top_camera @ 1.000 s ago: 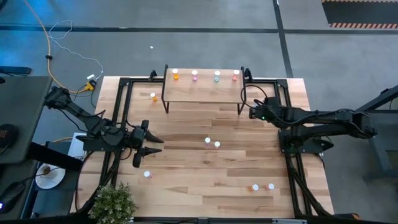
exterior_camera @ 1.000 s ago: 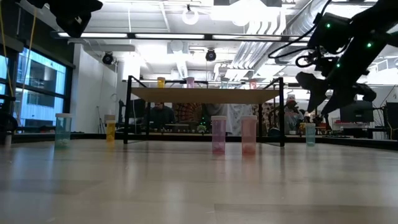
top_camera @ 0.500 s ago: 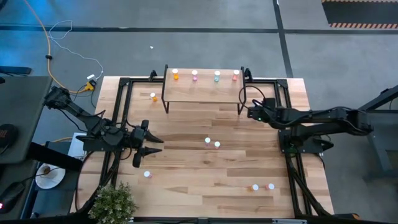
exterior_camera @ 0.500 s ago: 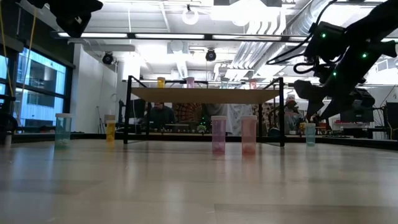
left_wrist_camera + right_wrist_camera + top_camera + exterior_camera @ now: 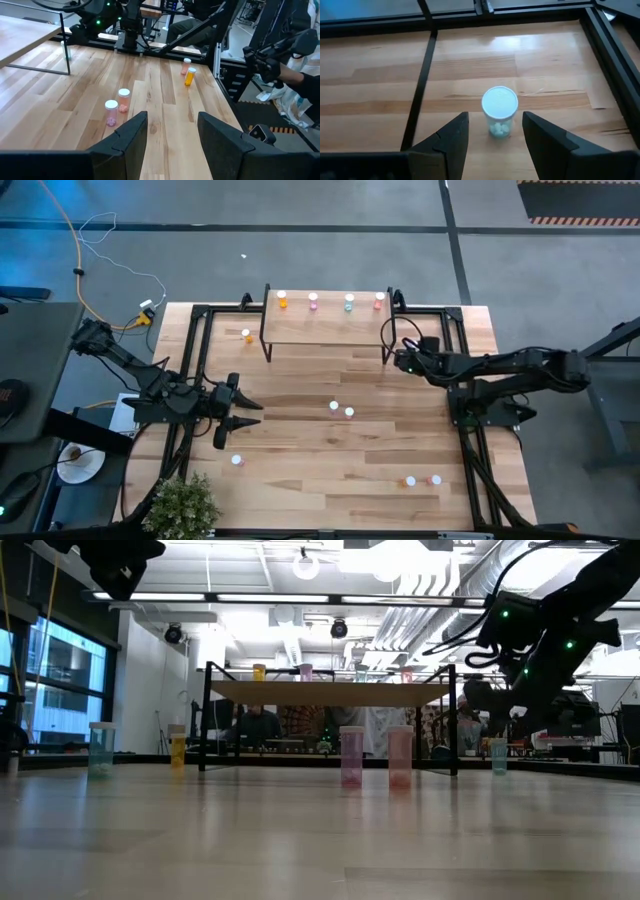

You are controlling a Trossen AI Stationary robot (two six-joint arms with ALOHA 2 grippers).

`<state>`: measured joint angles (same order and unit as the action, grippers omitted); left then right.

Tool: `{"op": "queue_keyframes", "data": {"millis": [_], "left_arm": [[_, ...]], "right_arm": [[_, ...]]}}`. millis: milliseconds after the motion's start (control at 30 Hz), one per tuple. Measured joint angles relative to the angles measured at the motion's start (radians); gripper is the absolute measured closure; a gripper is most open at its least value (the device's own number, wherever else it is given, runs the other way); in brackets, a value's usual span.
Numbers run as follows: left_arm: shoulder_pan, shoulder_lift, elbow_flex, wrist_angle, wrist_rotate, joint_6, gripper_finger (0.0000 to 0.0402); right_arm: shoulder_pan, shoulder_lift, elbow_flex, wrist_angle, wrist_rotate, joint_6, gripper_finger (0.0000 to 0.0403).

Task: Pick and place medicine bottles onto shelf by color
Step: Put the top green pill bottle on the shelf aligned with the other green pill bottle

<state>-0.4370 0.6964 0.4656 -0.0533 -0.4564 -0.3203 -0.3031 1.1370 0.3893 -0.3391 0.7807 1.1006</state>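
1. The wooden table (image 5: pixel 330 450) carries a small shelf (image 5: pixel 325 325) with four bottles along its back edge.
2. The right gripper (image 5: pixel 492 131) hangs by the shelf's right leg, fingers part open, empty.
3. A teal bottle (image 5: pixel 499 110) stands upright just ahead of them, untouched.
4. The left gripper (image 5: pixel 170 131) waits part open and empty; two pink bottles (image 5: pixel 117 105) stand ahead.

The shelf (image 5: pixel 325 323) stands at the table's far edge with four white-capped bottles along its back: orange (image 5: pixel 282 300), pink (image 5: pixel 313 300), teal (image 5: pixel 349 301), red (image 5: pixel 379 300). A teal bottle (image 5: pixel 499 111) stands upright just beside the shelf's right leg.
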Motion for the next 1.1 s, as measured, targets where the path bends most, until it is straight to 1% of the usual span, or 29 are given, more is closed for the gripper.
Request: {"op": "queue_keyframes", "data": {"millis": [267, 467, 567, 733, 833, 933, 1100], "left_arm": [[0.0, 0.0, 0.0, 0.0, 0.0, -0.001, 0.0236], [0.0, 0.0, 0.0, 0.0, 0.0, -0.001, 0.0236], [0.0, 0.0, 0.0, 0.0, 0.0, -0.001, 0.0236], [0.0, 0.0, 0.0, 0.0, 0.0, 0.001, 0.0236], [0.0, 0.0, 0.0, 0.0, 0.0, 0.0, 0.0236], [0.0, 0.0, 0.0, 0.0, 0.0, -0.001, 0.0236], [0.0, 0.0, 0.0, 0.0, 0.0, -0.001, 0.0236]], "right_arm": [[-0.05, 0.056, 0.0, 0.057, 0.002, -0.002, 0.0226], [-0.074, 0.081, 0.0, 0.068, 0.002, -0.006, 0.0228], [-0.077, 0.082, 0.0, 0.068, 0.002, -0.008, 0.0243], [-0.077, 0.082, 0.0, 0.068, 0.002, -0.009, 0.0289], [-0.077, 0.082, 0.0, 0.068, 0.004, -0.009, 0.0309], [-0.077, 0.082, 0.0, 0.068, 0.004, -0.009, 0.0314], [-0.077, 0.082, 0.0, 0.067, 0.003, -0.018, 0.0312]]}}
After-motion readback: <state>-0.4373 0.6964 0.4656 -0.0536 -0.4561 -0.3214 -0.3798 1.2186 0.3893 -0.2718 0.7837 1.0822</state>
